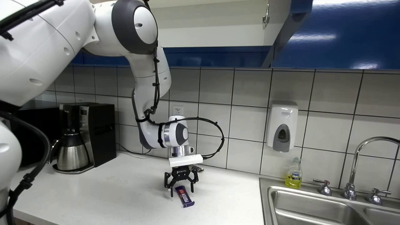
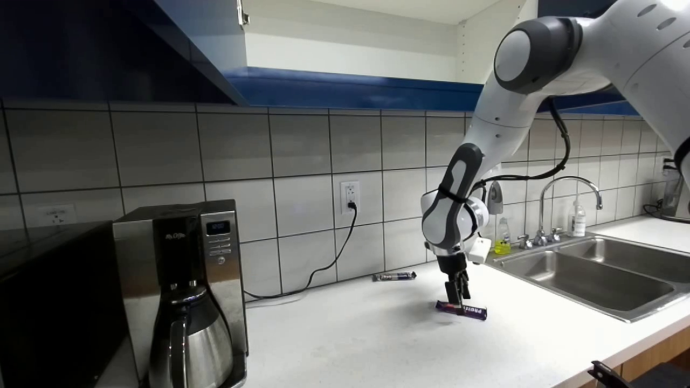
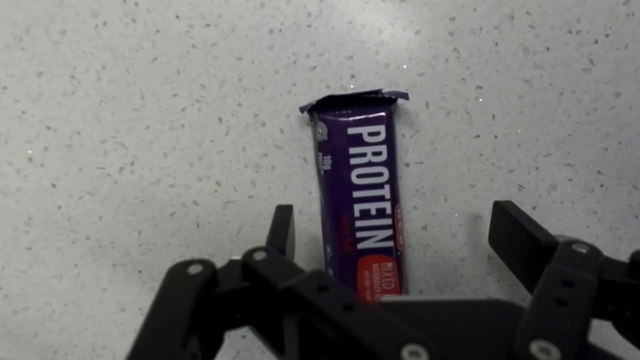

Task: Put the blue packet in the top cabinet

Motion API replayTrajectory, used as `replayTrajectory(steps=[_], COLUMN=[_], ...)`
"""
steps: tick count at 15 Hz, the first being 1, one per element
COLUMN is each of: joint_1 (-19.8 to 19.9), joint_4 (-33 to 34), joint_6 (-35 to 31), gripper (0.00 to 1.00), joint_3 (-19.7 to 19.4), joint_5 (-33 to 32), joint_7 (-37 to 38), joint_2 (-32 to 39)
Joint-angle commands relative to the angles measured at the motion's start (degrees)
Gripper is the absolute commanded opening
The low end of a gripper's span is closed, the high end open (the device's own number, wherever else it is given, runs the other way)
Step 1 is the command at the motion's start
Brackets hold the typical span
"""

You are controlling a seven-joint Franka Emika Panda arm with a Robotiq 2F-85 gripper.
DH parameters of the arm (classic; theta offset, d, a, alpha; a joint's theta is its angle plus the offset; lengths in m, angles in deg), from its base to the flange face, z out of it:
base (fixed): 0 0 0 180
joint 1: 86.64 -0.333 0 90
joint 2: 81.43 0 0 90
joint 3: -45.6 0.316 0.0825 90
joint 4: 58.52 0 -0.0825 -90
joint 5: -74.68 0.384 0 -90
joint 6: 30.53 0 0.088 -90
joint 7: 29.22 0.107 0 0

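1. So the packet (image 3: 357, 200) is lying on the counter (image 1: 125, 200), right below the gripper (image 3: 394, 222), and nothing has hold of it.
2. Jaws are wide apart with the packet in the gap. No contact on its sides that the wrist view shows.
3. Here's the bit that matters: its long axis runs pretty much square to the closing direction, just a slight lean. They'd pinch it across the narrow way, so probably no wrist twist needed.
4. It's off-centre, though. It looks nearer the pad (image 3: 284, 230) on the left of the wrist view, with a fatter gap on the right, so closing might shove it sideways first.
5. Can't tell whether the tips touch the counter.
6. Cabinet (image 1: 215, 29) is standing open, well above all this.
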State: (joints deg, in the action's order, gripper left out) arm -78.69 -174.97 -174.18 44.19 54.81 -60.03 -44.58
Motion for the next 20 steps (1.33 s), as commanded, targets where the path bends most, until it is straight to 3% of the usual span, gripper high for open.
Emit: replayTrajectory(steps=[1, 11, 12, 14, 20], joint_1=[1.3, 1.4, 1.5, 1.5, 1.8], joint_4=[-0.9, -0.6, -0.5, -0.4, -0.4], joint_6=[-2.0, -2.6, -2.4, -2.3, -2.0], gripper=[1.00, 0.97, 0.73, 0.70, 0.25], joint_3=[0.9, 0.6, 0.7, 0.7, 0.8], joint_5=[0.2, 0.2, 0.3, 0.4, 0.7], joint_7=[-1.8, -1.4, -1.4, -1.4, -1.5], joint_2=[0.0, 0.9, 0.9, 1.1, 1.5])
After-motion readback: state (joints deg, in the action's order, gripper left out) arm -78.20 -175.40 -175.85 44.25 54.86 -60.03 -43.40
